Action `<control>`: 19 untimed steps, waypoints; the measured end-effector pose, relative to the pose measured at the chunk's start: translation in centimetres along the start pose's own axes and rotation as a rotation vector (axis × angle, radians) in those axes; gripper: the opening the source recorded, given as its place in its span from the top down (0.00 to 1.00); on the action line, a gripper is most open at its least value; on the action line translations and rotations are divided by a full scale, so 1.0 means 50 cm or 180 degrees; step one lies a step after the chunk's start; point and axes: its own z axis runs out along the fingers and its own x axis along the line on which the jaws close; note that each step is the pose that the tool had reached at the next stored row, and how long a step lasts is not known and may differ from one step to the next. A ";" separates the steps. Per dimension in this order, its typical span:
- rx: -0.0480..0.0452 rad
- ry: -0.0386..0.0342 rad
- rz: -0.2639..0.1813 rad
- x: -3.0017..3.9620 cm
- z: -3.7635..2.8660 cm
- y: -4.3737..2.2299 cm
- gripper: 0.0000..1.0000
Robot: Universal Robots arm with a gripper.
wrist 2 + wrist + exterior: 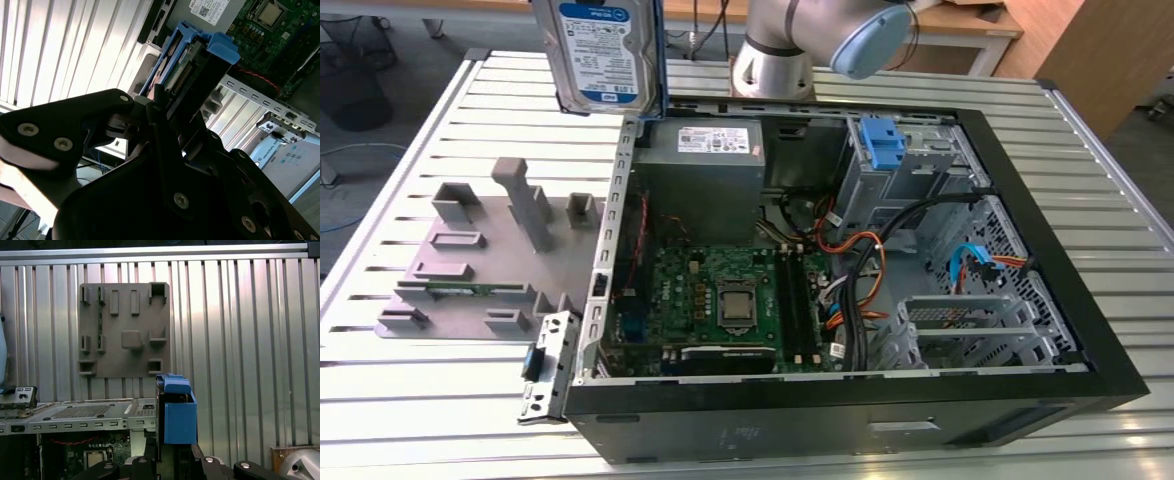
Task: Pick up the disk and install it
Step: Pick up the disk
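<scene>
The disk (603, 50), a silver drive with a blue-and-white label and blue rails, hangs upright above the table's back edge, just beyond the far left corner of the open computer case (1067, 330). In both wrist views my gripper (176, 114) (172, 461) is shut on the disk (192, 67) (178, 412), with a black finger on each side. The disk's blue rail end and connector edge stick out past the fingers. A drive cage (927, 165) holding a blue bracket (885, 145) sits in the case's far right corner.
A grey power-supply box (707, 140) and a green motherboard (720, 300) lie inside the case. A grey fixture plate (480, 260) with upright blocks rests on the slatted table at the exterior view's left. The arm's base (781, 55) stands behind the case.
</scene>
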 end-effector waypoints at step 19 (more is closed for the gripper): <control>0.0001 0.0000 0.0000 0.004 0.000 -0.004 0.65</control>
